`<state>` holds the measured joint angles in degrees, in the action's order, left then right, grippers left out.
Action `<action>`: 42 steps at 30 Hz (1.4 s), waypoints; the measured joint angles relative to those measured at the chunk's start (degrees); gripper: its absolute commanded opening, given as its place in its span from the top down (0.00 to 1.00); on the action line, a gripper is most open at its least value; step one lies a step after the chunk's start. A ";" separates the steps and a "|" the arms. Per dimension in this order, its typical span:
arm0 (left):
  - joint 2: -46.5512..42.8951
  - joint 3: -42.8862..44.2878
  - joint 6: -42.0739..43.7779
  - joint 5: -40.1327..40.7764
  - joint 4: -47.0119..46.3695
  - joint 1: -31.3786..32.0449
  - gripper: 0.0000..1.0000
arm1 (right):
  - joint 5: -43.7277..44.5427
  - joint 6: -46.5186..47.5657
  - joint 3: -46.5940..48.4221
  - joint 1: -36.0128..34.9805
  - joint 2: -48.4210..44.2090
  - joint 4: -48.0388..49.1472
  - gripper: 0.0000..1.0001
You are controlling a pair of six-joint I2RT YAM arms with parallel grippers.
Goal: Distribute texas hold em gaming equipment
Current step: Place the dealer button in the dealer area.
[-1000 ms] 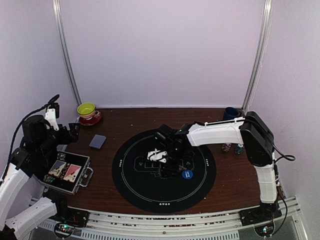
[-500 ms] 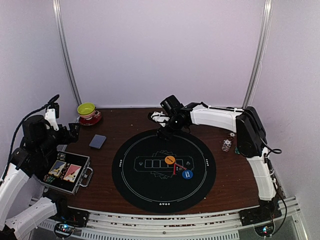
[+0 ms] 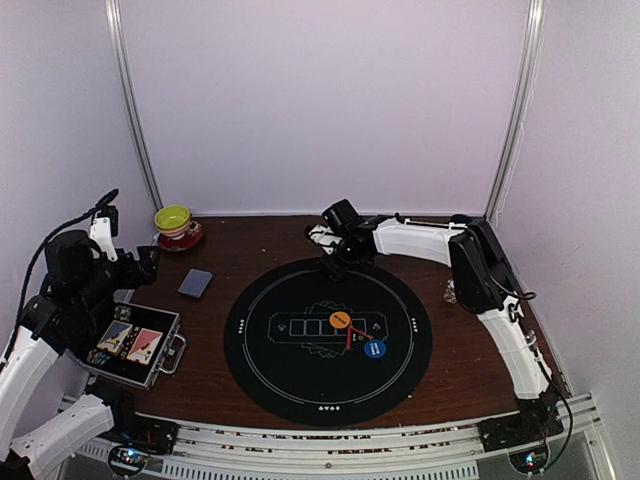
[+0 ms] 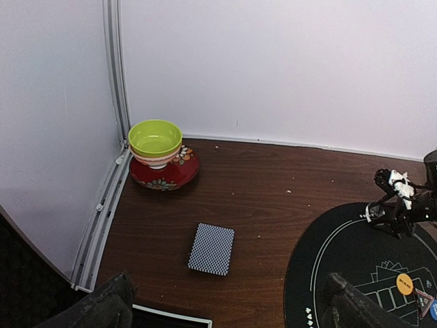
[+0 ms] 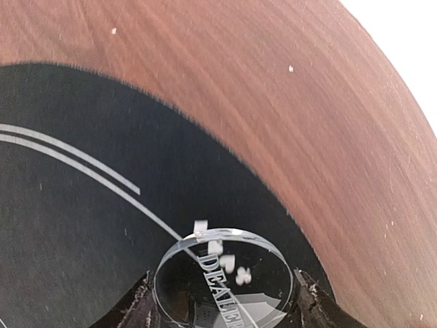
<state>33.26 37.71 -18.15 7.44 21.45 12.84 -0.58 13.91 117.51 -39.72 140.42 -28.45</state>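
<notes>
A: What is being held by the right pincer (image 5: 222,309)?

B: A clear dealer disc (image 5: 220,273) is being gripped between its two fingers (image 5: 136,311). The jaws are being stopped at a middle width by the disc, and the word DEALER is being shown on it.

A: Where is this disc being carried?

B: It is being held over the far rim of the black round mat (image 5: 68,171), where the brown table (image 5: 273,82) begins. In the top view this is just below the centre of the frame. If the mat is being touched cannot be told.

A: And the left pincer (image 4: 227,290)?

B: It is being held wide, with nothing between its fingers, at the bottom edge of the left wrist view.

A: Where is the other equipment being seen?

B: A deck of cards (image 4: 212,249) is lying flat on the table, in the lower middle of the left wrist frame, below the yellow-green bowl (image 4: 155,139). Near the centre of the top view, an orange disc (image 3: 339,320), a red triangle marker (image 3: 352,336) and a blue disc (image 3: 375,349) are lying just beside each other on the mat.
</notes>
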 measured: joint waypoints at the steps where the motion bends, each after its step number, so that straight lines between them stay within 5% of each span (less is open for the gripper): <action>1: 0.00 0.00 0.00 0.00 -0.02 0.00 0.02 | 0.00 -0.24 0.79 0.00 0.52 0.00 0.50; 15: -0.09 0.00 -0.04 0.00 0.00 -0.15 0.02 | 1.36 -1.75 4.02 -0.04 3.65 0.96 0.43; 31: -0.15 0.00 -0.26 0.00 0.00 -0.42 0.02 | 3.26 -0.09 6.95 -0.04 5.01 0.22 0.02; 34: -0.37 0.00 -0.28 0.00 -0.02 -0.42 0.02 | 3.06 1.09 7.65 -0.04 4.61 -1.97 0.00; 42: -0.98 0.00 -0.33 0.00 0.00 -0.42 0.02 | 0.15 3.72 -2.14 -0.20 -12.39 -7.02 0.00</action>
<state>32.27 37.71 -18.48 7.44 21.45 12.43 -0.43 17.63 115.37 -39.92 128.03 -35.46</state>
